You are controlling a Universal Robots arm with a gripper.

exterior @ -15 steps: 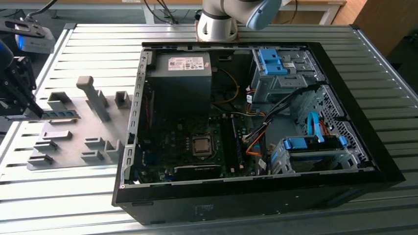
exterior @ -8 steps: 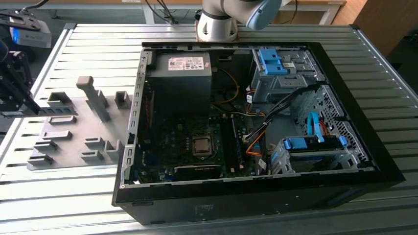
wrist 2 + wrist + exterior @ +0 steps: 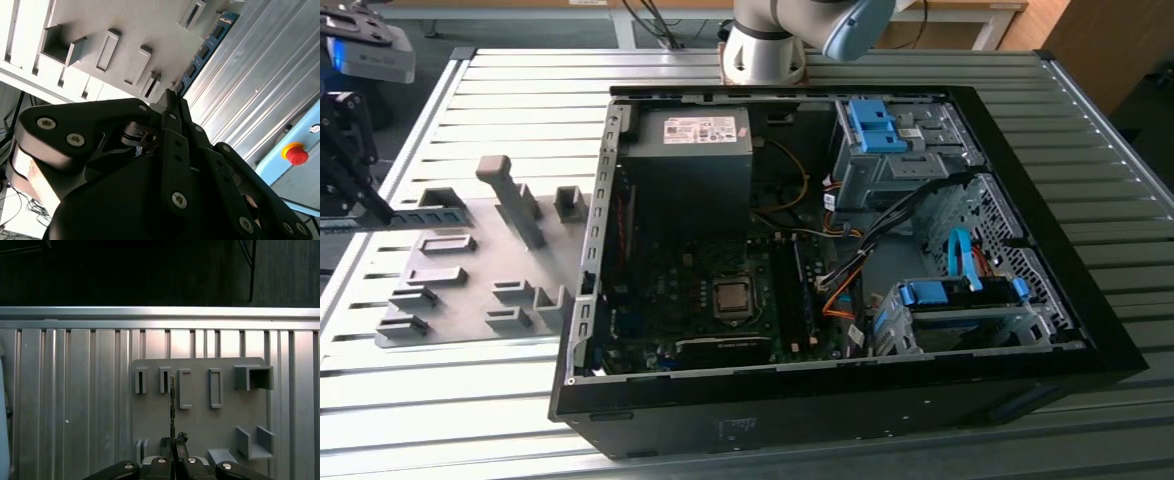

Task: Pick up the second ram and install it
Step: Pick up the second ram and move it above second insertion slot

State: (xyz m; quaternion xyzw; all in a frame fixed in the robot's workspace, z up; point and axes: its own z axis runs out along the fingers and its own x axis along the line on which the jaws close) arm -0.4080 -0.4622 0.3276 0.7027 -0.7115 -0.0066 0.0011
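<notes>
While the gripper (image 3: 173, 440) pinches it narrowly near the middle, the second ram (image 3: 172, 405) stands edge-on over the grey holder plate (image 3: 200, 425), long axis running out on both sides of the fingertips; in the exterior view the open computer case (image 3: 598, 200) lies at three o'clock from it.

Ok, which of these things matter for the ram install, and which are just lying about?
In the job: second ram, clamped in the gripper; open computer case with its motherboard.
Just lying about: grey holder plate, power supply, blue drive brackets, red stop button.
</notes>
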